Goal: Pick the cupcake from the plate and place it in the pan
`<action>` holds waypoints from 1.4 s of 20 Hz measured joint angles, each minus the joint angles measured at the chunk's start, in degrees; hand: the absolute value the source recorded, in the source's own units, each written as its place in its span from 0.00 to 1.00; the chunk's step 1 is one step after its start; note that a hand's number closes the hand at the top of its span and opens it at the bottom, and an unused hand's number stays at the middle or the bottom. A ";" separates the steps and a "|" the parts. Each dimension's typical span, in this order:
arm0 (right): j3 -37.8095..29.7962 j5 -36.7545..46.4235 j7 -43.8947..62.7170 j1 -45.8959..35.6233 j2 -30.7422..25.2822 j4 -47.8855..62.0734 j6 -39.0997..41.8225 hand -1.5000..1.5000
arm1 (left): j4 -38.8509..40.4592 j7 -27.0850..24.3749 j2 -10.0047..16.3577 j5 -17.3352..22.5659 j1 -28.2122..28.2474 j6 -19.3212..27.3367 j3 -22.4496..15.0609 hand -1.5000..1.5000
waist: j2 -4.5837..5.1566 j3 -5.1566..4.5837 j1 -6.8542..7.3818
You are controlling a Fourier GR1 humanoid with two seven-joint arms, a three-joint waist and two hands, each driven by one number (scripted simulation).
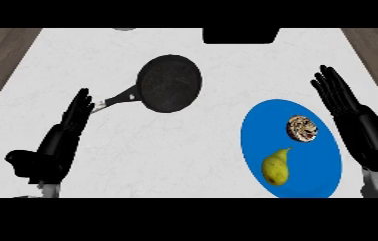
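- Open and empty, the black right hand [348, 110] stands at the view's right edge with its fingers straight and pointing up the counter, just beside the round blue plate [258, 135].
- The black left hand [68, 127] is equally flat and holds nothing, with its fingertips near the handle end of the round black frying pan [171, 82].
- The brown-speckled cupcake [303, 127] sits on the plate, above a yellow pear [277, 167].
- The pan lies well apart from the plate on the white counter [184, 155].
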 measured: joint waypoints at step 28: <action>-11.42 21.21 17.90 13.41 -4.73 -9.96 -27.83 0.00 | 19.83 11.34 7.19 -5.67 -6.43 0.05 9.20 0.50 | 2.06 -0.10 0.02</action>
